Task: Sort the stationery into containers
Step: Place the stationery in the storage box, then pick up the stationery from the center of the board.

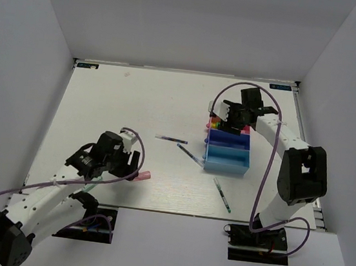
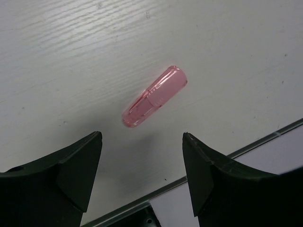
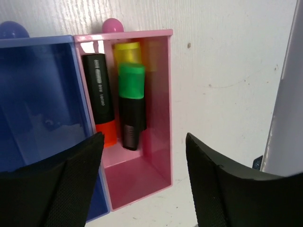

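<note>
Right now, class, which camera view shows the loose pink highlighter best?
The left wrist view: the pink highlighter lies large, unobstructed. The top view shows only a small sliver; the right wrist view misses it.

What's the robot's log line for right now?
left end effector: open above pink highlighter | right end effector: open above pink tray | tray: highlighters inside | table: pens loose
</note>
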Available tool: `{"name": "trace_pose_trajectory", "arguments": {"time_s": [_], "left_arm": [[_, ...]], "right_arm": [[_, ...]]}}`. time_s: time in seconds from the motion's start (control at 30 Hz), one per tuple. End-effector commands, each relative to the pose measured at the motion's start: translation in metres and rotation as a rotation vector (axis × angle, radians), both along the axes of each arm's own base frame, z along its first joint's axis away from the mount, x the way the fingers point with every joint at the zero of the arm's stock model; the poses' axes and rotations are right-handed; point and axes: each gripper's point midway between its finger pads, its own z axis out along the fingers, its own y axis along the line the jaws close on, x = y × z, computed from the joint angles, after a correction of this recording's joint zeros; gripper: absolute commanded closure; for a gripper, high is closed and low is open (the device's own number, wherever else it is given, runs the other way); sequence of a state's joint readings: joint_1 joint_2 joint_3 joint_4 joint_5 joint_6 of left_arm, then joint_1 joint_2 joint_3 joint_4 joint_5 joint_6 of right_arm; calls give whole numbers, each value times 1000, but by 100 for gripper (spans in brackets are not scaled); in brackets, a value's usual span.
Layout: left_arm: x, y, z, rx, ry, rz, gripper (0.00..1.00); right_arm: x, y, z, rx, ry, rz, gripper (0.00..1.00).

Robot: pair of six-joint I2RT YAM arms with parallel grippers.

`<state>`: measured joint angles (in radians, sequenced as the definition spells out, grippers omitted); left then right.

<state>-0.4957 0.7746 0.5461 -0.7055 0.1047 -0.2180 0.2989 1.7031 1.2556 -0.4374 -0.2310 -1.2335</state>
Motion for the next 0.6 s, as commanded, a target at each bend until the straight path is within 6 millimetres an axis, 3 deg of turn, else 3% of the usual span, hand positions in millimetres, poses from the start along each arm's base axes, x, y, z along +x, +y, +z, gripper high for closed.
{"name": "trace_pose_trajectory", "arguments": {"time_s": [0.0,0.13,0.2,0.3,0.33,0.37,0.4,0.43,0.47,0.53,0.57], "left_arm": [[3,-22,16,-23,-18,-112,21],[8,-33,21,29,-18,-191,25],[7,-40,21,86,-26,-295,26],[7,-45,14,160,3,-443,32],[5,-45,10,179,18,-482,38],[9,-47,1,210,61,-499,39],[10,-46,-3,227,74,-519,39],[10,-45,-12,254,105,-539,39],[11,-44,-17,274,131,-542,39],[12,-45,-26,297,162,-566,39],[16,-44,-31,324,162,-564,39]], "right_arm": [[-3,2,21,47,-5,8,26],[-10,5,39,134,1,-43,28],[-14,9,51,212,33,-97,33],[-60,31,81,420,211,-87,46],[-79,31,87,460,277,-103,47],[-100,38,76,501,355,-78,47],[-111,45,91,561,343,-36,47],[-123,47,102,606,343,-43,46],[-140,45,90,617,366,-47,38],[-153,47,112,687,322,-33,34],[-161,45,99,689,344,-41,32]]}}
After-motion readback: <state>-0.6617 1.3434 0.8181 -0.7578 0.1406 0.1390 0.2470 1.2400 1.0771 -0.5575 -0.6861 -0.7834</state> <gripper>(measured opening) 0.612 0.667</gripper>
